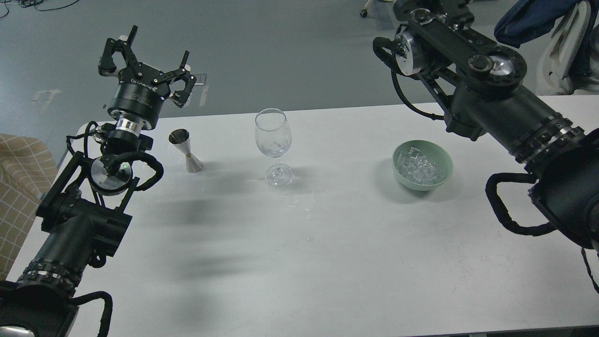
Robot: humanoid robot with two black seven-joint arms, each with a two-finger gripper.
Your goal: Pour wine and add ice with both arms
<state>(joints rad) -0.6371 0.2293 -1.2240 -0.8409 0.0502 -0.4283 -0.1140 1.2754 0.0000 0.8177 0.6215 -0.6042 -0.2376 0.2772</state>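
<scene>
A clear wine glass (273, 140) stands upright at the table's middle back, with at least one ice cube and a little clear liquid low in its bowl. A steel jigger (185, 150) stands upright to its left. A green bowl (445, 161) holds a heap of ice cubes (417, 167) to the right. My left gripper (149, 57) is open and empty, raised above the table's back left corner, up and left of the jigger. My right arm (486, 89) reaches up past the top edge, so its gripper is out of view.
The white table (299, 243) spans the view, with a few small drops (299, 206) in front of the glass. A beige checked cloth (18, 182) lies off the left edge. A chair with a blue garment (543, 18) stands at the back right.
</scene>
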